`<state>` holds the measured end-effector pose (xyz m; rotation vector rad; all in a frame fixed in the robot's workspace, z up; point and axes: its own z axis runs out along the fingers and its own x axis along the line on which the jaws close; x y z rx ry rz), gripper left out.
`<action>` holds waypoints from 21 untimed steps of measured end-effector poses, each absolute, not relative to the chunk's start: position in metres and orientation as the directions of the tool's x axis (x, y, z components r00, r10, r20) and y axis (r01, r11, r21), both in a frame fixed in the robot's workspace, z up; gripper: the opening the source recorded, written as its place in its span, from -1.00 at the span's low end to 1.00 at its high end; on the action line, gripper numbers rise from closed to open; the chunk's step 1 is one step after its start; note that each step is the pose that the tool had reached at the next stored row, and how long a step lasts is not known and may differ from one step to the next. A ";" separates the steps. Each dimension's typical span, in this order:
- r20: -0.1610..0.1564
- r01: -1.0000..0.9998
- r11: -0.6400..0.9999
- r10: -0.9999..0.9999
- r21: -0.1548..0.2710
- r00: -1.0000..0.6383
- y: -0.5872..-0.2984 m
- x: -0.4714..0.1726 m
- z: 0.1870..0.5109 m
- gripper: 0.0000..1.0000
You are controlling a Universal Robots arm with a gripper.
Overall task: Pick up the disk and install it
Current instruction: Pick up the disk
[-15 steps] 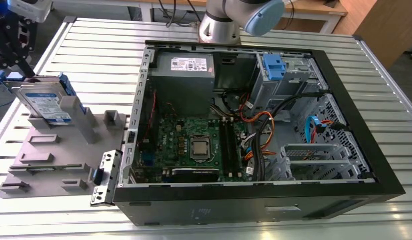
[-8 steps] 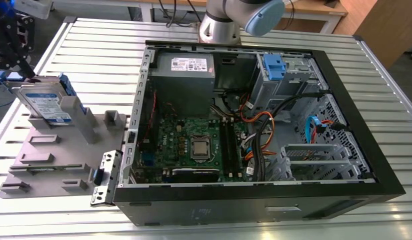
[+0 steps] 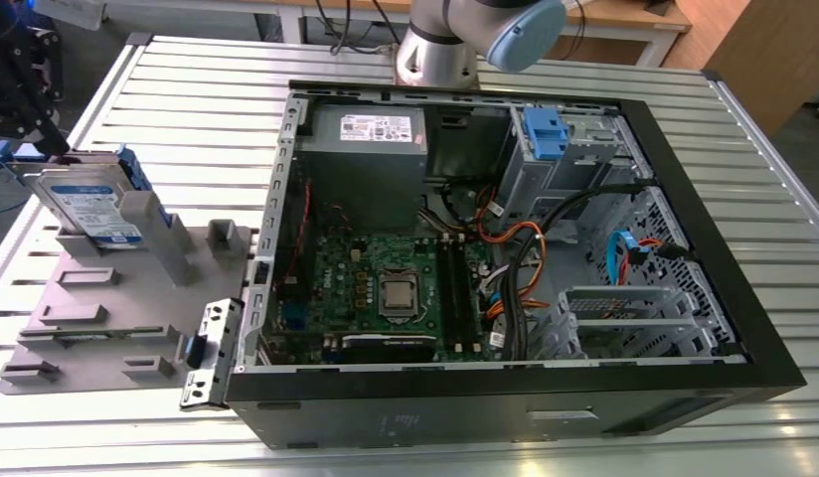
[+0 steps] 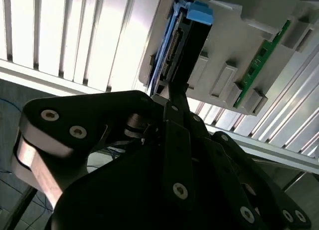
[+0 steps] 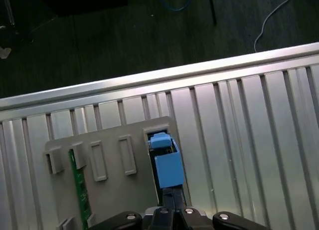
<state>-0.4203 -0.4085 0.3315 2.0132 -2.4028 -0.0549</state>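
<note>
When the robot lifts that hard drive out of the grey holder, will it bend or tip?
Probably stiff: the hard drive looks like a metal slab in a blue bracket. Standing on edge in the grey holder, it may tip once freed.

1. Reads bright and even in the exterior view, lit from overhead, with a pale sheen on the ribbed table (image 3: 198, 89).
2. Lies shaded inside the computer case (image 3: 489, 417).
3. Glares white off the table in the second wrist view, with the gripper (image 4: 174, 90) nearly black against it.
4. Looks dim over the floor (image 5: 124, 35) in the first wrist view.
</note>
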 end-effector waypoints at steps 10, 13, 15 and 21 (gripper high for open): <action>-0.018 -0.999 0.042 -0.999 0.031 -0.042 -0.409 -0.420 0.331 -0.79; -0.017 -0.999 0.041 -0.999 0.031 -0.042 -0.409 -0.420 0.332 -0.79; -0.018 -0.999 0.041 -0.999 0.031 -0.042 -0.409 -0.420 0.333 -0.79; -0.018 -0.999 0.040 -0.999 0.031 -0.041 -0.409 -0.419 0.333 -0.79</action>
